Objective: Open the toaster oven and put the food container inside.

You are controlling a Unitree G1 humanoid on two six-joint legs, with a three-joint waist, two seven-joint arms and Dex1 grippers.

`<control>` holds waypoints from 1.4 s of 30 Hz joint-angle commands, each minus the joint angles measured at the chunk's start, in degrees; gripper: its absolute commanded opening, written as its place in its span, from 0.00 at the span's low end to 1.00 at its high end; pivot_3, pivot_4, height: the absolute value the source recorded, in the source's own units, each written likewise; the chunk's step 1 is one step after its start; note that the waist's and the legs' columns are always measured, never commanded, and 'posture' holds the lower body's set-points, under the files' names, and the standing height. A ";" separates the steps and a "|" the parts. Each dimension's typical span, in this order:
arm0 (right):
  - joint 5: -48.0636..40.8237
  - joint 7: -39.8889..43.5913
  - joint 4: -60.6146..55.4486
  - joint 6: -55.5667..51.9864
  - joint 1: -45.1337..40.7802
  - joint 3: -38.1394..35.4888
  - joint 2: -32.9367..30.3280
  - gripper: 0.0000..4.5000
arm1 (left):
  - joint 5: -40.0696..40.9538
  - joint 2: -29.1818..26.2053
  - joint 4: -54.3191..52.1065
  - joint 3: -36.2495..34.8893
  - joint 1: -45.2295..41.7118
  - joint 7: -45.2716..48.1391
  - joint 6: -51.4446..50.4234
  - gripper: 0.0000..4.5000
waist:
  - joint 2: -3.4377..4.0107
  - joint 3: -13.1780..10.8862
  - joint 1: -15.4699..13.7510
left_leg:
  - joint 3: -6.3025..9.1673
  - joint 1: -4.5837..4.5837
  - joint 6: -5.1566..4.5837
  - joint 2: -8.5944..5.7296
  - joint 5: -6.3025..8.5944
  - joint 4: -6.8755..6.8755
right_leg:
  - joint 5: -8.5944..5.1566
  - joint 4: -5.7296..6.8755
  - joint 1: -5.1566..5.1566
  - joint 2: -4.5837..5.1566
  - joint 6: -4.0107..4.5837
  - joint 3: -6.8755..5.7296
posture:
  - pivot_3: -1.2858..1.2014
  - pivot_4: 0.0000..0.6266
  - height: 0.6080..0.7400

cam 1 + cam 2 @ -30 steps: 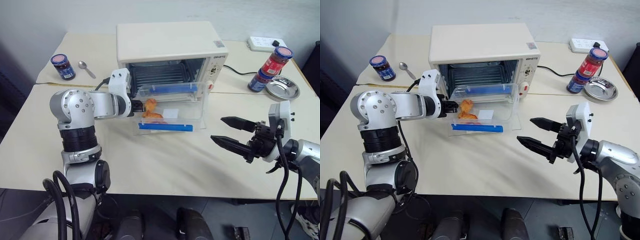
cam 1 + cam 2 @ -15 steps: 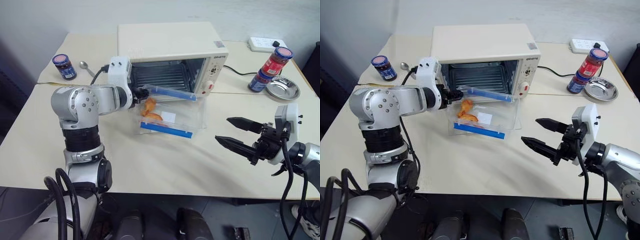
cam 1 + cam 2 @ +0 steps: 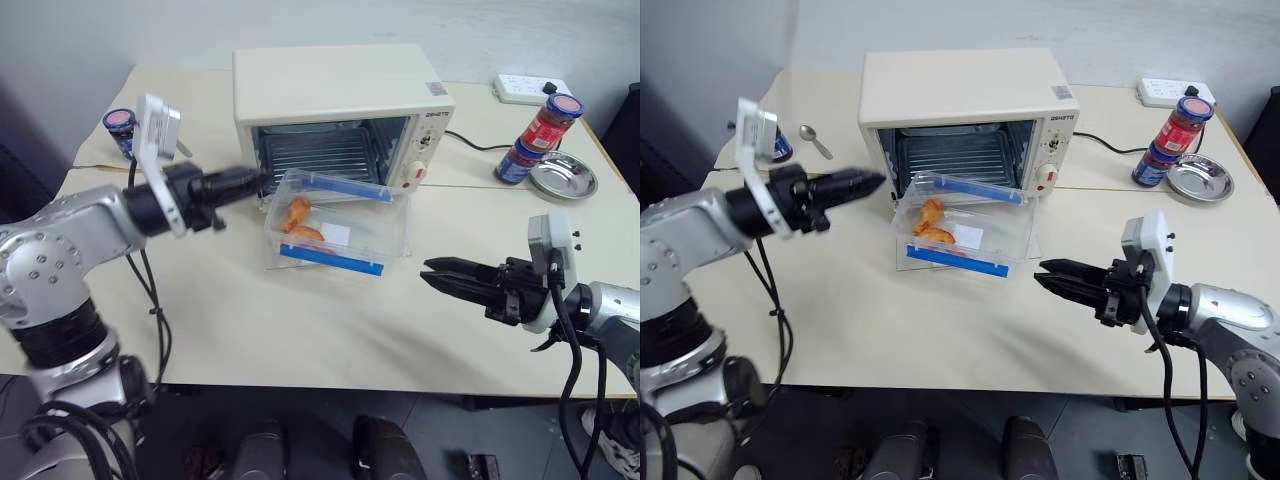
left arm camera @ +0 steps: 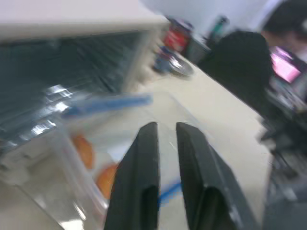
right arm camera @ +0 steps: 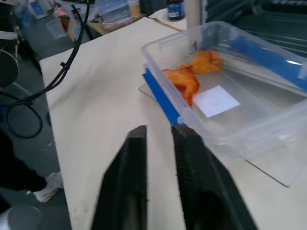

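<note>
Between both tools (image 3: 1055, 280), food container (image 3: 960, 225).

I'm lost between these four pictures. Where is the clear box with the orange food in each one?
Left eye view: the food container sits mid-picture, on the toaster oven's lowered door.
Right eye view: same spot, just left of centre.
Left wrist view: blurred, behind the dark fingers, spread across the middle.
Right wrist view: upper right.
Shared landmark: its blue side clip.
</note>
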State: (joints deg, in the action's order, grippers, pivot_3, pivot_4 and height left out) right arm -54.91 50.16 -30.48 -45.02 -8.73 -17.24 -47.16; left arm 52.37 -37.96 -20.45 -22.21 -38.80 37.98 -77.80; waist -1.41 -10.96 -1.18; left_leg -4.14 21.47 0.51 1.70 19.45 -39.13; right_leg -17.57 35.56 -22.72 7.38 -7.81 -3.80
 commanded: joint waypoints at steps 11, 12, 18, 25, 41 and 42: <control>18.40 4.78 17.12 10.05 -13.64 16.83 3.07 0.01 | -16.08 -7.44 5.61 24.40 5.26 16.57 26.62 0.00 | 0.01 0.00 -0.12 | 0.04 0.01 -0.09 -0.04 -0.02 -0.01 | -0.01 -0.01 0.03 0.01 0.03 0.01 | 0.52 0.24 1.00; 19.80 4.90 18.49 11.08 -14.57 17.54 3.53 0.01 | -16.89 -6.77 6.47 25.29 4.95 16.56 27.51 0.00 | 0.01 0.00 -0.12 | 0.03 0.02 -0.10 -0.04 -0.02 -0.01 | -0.01 -0.01 0.02 0.01 0.03 0.00 | 0.52 0.24 1.00; 26.95 0.71 27.21 15.86 -21.34 19.80 10.08 0.01 | -23.58 3.63 12.36 27.99 1.02 7.99 32.92 0.00 | 0.00 0.00 -0.10 | 0.01 0.10 -0.18 -0.06 -0.01 -0.08 | 0.02 0.01 0.00 0.02 -0.02 -0.01 | 0.52 0.24 1.00; 32.59 -3.93 30.80 19.33 -24.02 20.60 15.53 0.01 | -26.95 7.76 14.38 26.88 0.97 3.01 34.63 0.00 | 0.01 0.00 0.34 | 0.02 0.10 -0.15 -0.04 -0.02 -0.06 | 0.02 0.05 -0.04 0.02 -0.02 -0.04 | 0.52 0.24 1.00; 40.23 -18.75 50.75 29.64 -39.42 16.66 29.67 0.01 | -35.17 14.45 38.38 22.08 -13.11 -7.32 48.43 0.00 | 0.01 -0.01 1.47 | 0.04 0.11 -0.08 -0.04 -0.11 -0.08 | 0.02 0.13 -0.07 0.02 -0.02 -0.08 | 0.52 0.24 1.00; 40.39 -19.58 52.39 30.46 -40.54 16.18 30.35 0.01 | -35.75 15.07 40.80 21.31 -14.62 -8.88 49.75 0.00 | 0.01 -0.01 1.49 | 0.05 0.11 -0.08 -0.03 -0.11 -0.07 | 0.02 0.14 -0.07 0.02 -0.02 -0.08 | 0.52 0.24 1.00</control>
State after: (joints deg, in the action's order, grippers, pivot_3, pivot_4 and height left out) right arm -14.78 32.81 20.77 -17.13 -47.75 1.31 -17.09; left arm 17.64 -22.90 18.28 2.11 -51.21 32.01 -31.47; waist -1.39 -10.96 0.32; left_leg -4.08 21.58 0.43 1.67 19.35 -39.19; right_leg -17.55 35.73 -22.81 7.40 -7.83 -3.89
